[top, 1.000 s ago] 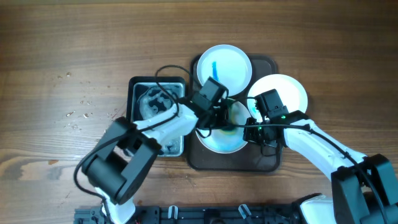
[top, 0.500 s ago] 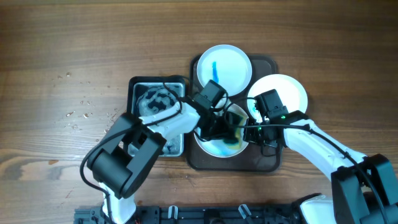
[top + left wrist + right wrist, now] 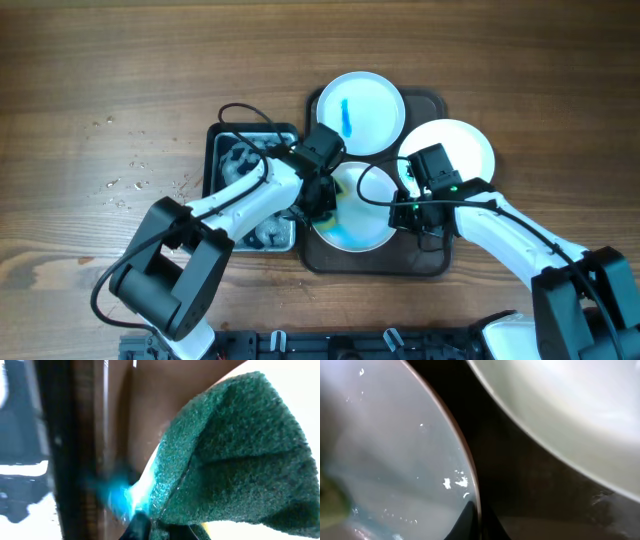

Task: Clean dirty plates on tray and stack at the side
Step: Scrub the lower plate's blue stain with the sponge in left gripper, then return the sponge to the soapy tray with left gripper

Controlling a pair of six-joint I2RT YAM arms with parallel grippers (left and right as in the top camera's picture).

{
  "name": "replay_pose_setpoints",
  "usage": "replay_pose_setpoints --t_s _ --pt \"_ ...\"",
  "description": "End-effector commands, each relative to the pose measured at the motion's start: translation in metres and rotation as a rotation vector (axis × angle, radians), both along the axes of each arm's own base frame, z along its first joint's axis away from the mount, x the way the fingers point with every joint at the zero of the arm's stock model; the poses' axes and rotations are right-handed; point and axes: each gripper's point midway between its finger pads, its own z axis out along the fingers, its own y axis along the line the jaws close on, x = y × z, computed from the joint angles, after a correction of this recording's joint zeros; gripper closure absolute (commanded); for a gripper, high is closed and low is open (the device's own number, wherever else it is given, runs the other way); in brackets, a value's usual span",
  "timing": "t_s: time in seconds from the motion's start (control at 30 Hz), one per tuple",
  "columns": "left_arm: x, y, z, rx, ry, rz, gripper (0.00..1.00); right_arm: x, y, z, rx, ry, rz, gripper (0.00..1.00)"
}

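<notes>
Overhead, left tool point(image 3: 322, 197) gripping sponge point(image 3: 230, 455), plate point(image 3: 365, 215) blue-smeared

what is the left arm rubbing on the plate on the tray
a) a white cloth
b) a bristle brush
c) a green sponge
c: the left wrist view shows a coarse green sponge pressed at the edge of the blue-smeared plate on the tray.

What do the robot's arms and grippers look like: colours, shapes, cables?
The left arm and right arm are white tubes with bulky black joints. The left gripper and right gripper are black and boxy. Thin black cables loop beside them; a green light glows on the right.
</notes>
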Motion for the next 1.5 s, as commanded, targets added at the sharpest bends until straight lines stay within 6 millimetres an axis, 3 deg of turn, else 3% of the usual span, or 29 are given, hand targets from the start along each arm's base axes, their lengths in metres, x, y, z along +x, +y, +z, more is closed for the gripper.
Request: replay_pose_setpoints --t_s 0.0,0.2,0.33,0.43,0.57,0.67,0.77,0.87,0.97,1.1,1.17,1.2,1.3,1.47 --pt "0.028 0.033 -0.002 0.135 -0.137 0.069 0.96 -0.017 -0.024 -0.022 -0.122 0.058 0.002 0.96" --pt "0.039 -0.028 0.010 -0.173 -0.149 0.013 0.96 -0.017 -0.024 -0.022 -0.122 0.059 0.000 0.96" --pt "0.045 -0.036 0.016 -0.207 -0.179 0.008 0.96 -0.017 -0.024 -0.022 -0.122 0.059 0.000 0.96" --pt "0.048 -0.033 0.035 -0.245 -0.180 -0.003 0.96 -0.017 -0.024 -0.022 -0.123 0.059 0.001 0.96" --pt "0.051 -0.007 0.093 -0.297 -0.193 0.063 0.96 -0.017 -0.024 -0.022 -0.124 0.057 0.008 0.96" --pt "0.051 0.041 0.130 -0.254 -0.269 0.140 0.96 -0.013 -0.023 -0.021 -0.121 0.035 0.034 0.96" --pt "0.047 0.098 0.140 -0.104 -0.309 0.248 0.96 -0.002 -0.019 -0.019 -0.112 -0.023 0.083 0.96" --pt "0.038 0.132 0.133 0.009 -0.274 0.307 0.96 0.006 -0.016 -0.017 -0.103 -0.066 0.104 0.96" --pt "0.029 0.140 0.112 0.043 -0.222 0.296 0.96 0.006 -0.016 -0.006 -0.113 -0.031 0.102 0.96" --pt "0.020 0.143 0.072 0.072 -0.168 0.292 0.96 0.021 -0.021 0.041 -0.171 -0.052 0.115 0.96" --pt "0.020 0.143 0.064 0.073 -0.164 0.292 0.91 0.027 -0.019 0.067 -0.173 -0.088 0.167 0.96" --pt "0.021 0.141 0.063 0.065 -0.163 0.290 0.86 0.029 -0.018 0.078 -0.174 -0.101 0.187 0.96" --pt "0.026 0.141 0.068 0.048 -0.186 0.300 0.55 0.034 -0.017 0.104 -0.178 -0.127 0.232 0.96" --pt "0.034 0.141 0.106 -0.063 -0.231 0.315 0.37 0.041 -0.012 0.120 -0.178 -0.160 0.254 0.96"
